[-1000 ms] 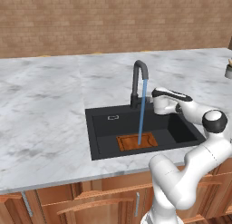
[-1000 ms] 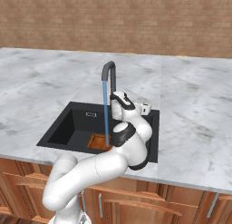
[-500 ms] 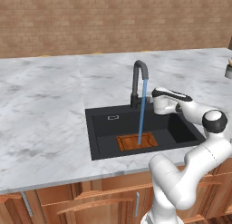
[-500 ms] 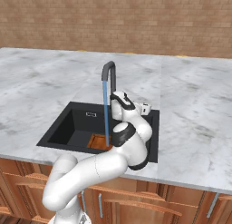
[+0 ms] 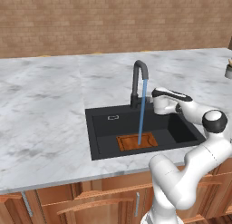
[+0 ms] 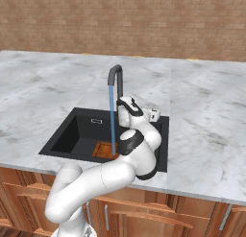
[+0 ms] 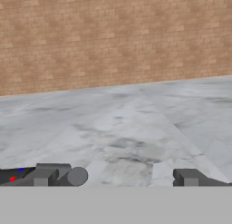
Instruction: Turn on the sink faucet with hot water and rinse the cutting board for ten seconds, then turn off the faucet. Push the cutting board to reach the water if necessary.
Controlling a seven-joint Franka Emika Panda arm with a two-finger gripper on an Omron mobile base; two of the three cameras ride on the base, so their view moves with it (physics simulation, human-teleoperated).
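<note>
1. The rectangular matte black recessed sink (image 5: 102,128), set into the grey-white marble counter (image 5: 41,109), holds the small flat orange-brown wooden cutting board (image 5: 129,143) on its floor near the front wall.
2. A thin translucent blue stream of water (image 5: 142,112) falls from the tall matte black gooseneck faucet (image 5: 137,80) onto the board.
3. Nothing has shifted since the earlier frames.
4. My gripper (image 7: 118,177) has its fingers (image 7: 188,177) spread wide, holding nothing, just right of the faucet's base.
5. No writing is legible.

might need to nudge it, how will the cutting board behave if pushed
The cutting board looks flat and rigid, so it probably slides rather than tips. Water is landing on it, so it is likely slick. It looks thin, probably light.
</note>
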